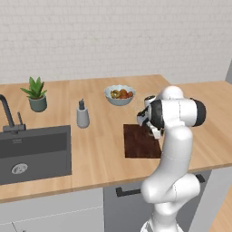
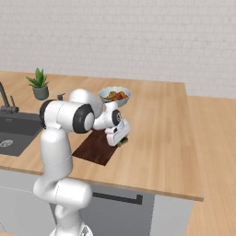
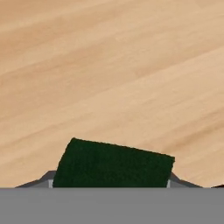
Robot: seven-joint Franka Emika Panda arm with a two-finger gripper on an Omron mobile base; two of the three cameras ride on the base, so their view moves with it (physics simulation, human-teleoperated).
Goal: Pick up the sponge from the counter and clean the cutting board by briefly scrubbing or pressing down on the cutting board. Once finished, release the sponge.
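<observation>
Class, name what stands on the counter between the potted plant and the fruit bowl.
A grey soap dispenser stands between the potted plant and the fruit bowl, seen in the left base view.

The left base view looks forward and down from behind the arm, which rises at 5 o'clock, onto the counter (image 1: pixel 99 149) and sink (image 1: pixel 34 154) at 9 o'clock. The right base view faces the same way with the arm at 7 o'clock. Both share the cutting board (image 1: pixel 138 142), fruit bowl (image 1: pixel 119 95), potted plant (image 1: pixel 36 94) and white brick wall (image 1: pixel 113 36). The hand view sits very near the wood, the sponge (image 3: pixel 113 164) at 6 o'clock.
</observation>
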